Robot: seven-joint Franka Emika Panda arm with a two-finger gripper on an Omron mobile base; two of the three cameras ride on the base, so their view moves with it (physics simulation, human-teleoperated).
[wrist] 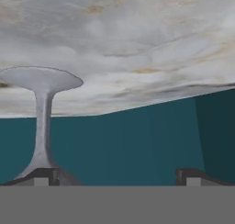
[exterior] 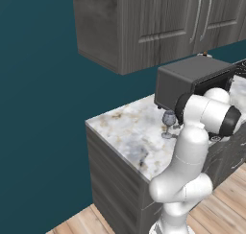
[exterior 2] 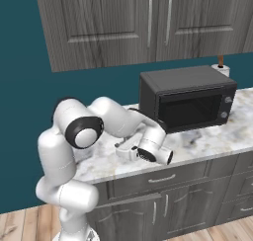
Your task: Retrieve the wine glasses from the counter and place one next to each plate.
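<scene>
We are looking along our fingers (wrist: pixel 117 175), which are standing spread wide apart with nothing pinched between them, and the wine glass (wrist: pixel 42 117) is rising just beside one tip, its round foot and thin stem appearing inverted because the hand is rolled over. From the left base view we are seeing that same wine glass (exterior: pixel 168 122) standing upright on the marbled counter (exterior: pixel 125 132), close in front of the dark microwave (exterior: pixel 192 82). Farther back, grey wood wall cabinets (exterior 2: pixel 148 22) are hanging against the teal wall (exterior: pixel 38 108).
</scene>
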